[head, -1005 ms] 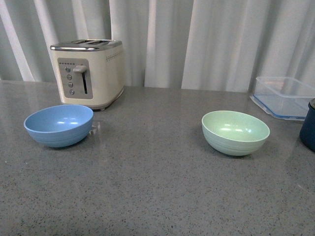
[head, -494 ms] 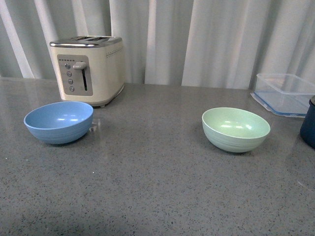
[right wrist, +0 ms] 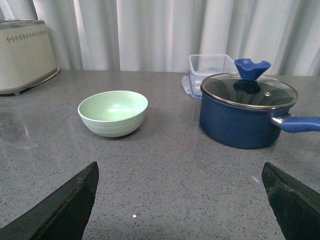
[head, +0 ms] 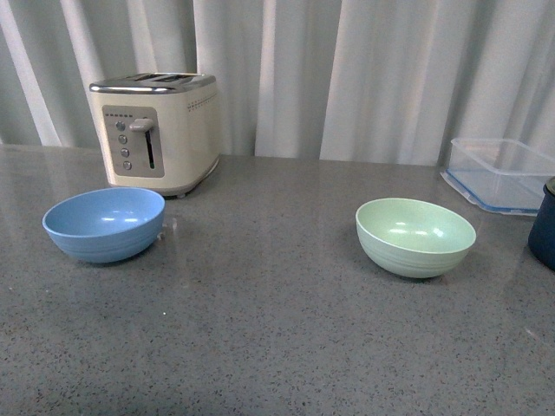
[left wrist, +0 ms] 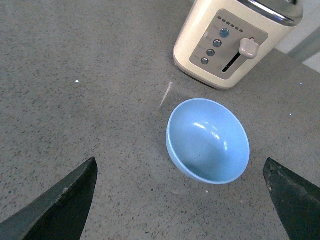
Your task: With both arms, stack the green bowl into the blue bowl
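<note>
Sitting upright on the grey speckled counter (head: 260,329), the blue bowl (head: 104,224) is on the left side as the front camera sees it. It is empty, close in front of a cream toaster (head: 156,130) but not touching it. The green bowl (head: 415,236) stands on the right side of the same counter, also upright and empty, well apart from the blue one, with bare counter between them. Behind it and further right lies a clear plastic box (head: 499,173), and a dark blue pot (head: 545,234) is cut off by the right edge. A pale pleated curtain (head: 347,78) hangs along the back. The left claw (left wrist: 178,192) is spread wide, its two dark fingers (left wrist: 60,205) far apart and gripping nothing; it hangs above the counter, clear of the blue bowl, which lies beyond the fingertips with the toaster just past it. The right claw (right wrist: 180,192) is equally wide and empty, low over the counter. It faces the green bowl and touches nothing. From that wrist camera the pot shows a glass lid (right wrist: 248,90) with a blue knob, and stands near the green bowl but apart from it, with the clear box right behind the pot.
</note>
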Controlling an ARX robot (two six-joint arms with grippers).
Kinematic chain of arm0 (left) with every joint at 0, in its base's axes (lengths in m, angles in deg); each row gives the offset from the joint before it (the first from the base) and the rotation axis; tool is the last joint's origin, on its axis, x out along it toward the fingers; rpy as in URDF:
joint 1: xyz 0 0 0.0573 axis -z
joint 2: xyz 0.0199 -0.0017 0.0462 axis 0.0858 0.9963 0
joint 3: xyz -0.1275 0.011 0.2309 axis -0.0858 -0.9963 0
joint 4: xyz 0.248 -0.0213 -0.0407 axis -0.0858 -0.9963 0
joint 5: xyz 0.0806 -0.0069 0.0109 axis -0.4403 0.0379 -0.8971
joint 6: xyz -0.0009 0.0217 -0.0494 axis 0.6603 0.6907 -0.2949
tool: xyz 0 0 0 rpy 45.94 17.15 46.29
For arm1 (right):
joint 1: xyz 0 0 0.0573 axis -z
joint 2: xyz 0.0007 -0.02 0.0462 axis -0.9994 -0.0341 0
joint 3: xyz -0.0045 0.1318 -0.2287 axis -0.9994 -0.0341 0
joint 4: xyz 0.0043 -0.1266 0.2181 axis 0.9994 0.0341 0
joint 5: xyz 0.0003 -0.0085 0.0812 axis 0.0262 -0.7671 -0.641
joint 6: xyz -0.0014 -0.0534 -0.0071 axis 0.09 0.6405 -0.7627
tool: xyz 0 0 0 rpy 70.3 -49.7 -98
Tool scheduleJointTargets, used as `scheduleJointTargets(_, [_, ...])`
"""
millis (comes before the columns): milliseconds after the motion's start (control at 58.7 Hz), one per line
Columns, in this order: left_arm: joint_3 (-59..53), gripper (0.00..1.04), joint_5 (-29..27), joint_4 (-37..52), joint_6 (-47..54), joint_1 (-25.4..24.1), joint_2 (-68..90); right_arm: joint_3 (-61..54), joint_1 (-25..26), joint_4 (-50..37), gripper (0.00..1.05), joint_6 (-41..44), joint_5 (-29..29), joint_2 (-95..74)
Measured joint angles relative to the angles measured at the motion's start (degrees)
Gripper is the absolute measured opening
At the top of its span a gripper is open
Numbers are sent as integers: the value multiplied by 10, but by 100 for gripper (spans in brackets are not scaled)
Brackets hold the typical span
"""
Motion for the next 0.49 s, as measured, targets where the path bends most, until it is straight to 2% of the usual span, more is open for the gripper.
scheduleJointTargets(221, [109, 98, -25, -35, -10, 26, 139, 0, 0, 0, 95, 0, 0, 0])
scheduleJointTargets(494, [175, 98, -48, -48, -15, 47, 263, 0, 0, 0, 95, 0, 0, 0])
